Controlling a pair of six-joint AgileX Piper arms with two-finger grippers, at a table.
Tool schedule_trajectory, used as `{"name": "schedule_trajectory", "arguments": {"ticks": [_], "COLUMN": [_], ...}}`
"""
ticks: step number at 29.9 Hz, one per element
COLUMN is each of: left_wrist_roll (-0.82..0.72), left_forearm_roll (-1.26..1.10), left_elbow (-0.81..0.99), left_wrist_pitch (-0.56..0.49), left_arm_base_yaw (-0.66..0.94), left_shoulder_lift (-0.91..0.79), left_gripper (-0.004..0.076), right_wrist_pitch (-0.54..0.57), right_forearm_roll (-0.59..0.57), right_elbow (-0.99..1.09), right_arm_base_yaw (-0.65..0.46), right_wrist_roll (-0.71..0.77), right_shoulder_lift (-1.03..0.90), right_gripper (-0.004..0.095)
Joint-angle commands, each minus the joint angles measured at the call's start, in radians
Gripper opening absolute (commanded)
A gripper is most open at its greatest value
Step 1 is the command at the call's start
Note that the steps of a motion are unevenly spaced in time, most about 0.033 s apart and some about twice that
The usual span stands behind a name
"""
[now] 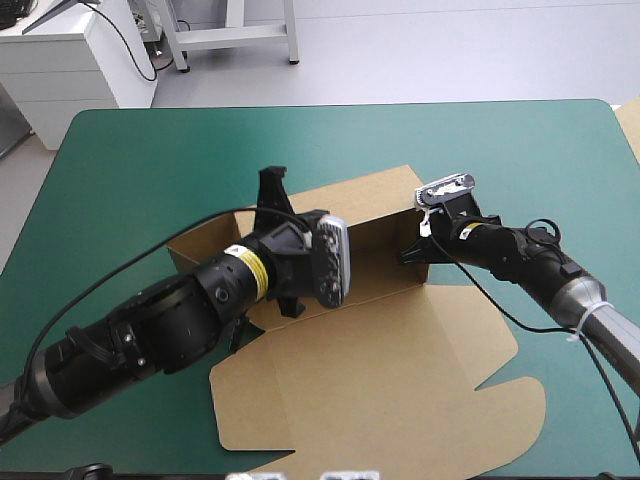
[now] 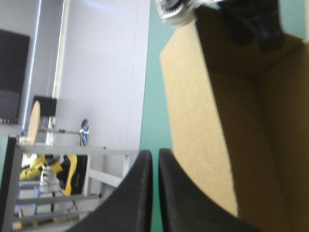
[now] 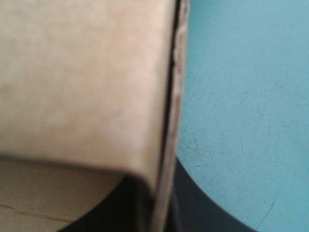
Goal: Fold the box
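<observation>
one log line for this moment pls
box: far wall raised, lid flat | left gripper: shut, by far wall | right gripper: shut on box's right end wall

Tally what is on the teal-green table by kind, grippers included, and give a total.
Brown box: 1
Black grippers: 2, the left gripper and the right gripper
Total: 3
</observation>
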Motion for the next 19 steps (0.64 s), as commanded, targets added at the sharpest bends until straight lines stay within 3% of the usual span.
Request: {"name": "schedule_trajectory", "arguments": {"ticks": [1, 8, 19], "left_wrist_roll": [-0.026, -0.026, -0.041], "left_forearm_roll": [-0.069, -0.401, -0.902], "left_elbow": [-0.096, -0.194, -0.223], "left_wrist_pitch": [-0.030, -0.025, 0.193], "left_arm_base_yaw": [0.109, 0.499, 1.116], "left_shoulder_lift": [-0.021, -0.028, -0.044], "left_gripper": [0.0020, 0.0020, 0.0015], "right_wrist_pitch": [-0.062, -0.057, -0.054], "right_forearm_roll": [0.016, -0.009, -0.011], "right_elbow": [-0.026, -0.026, -0.026], "right_arm_base_yaw": [-0.003, -0.003, -0.003], "right_wrist_roll": [0.000, 0.000, 0.000], "right_shoulder_lift": [-0.031, -0.031, -0.031], "right_gripper": [-0.0019, -0.0019, -0.0019]}}
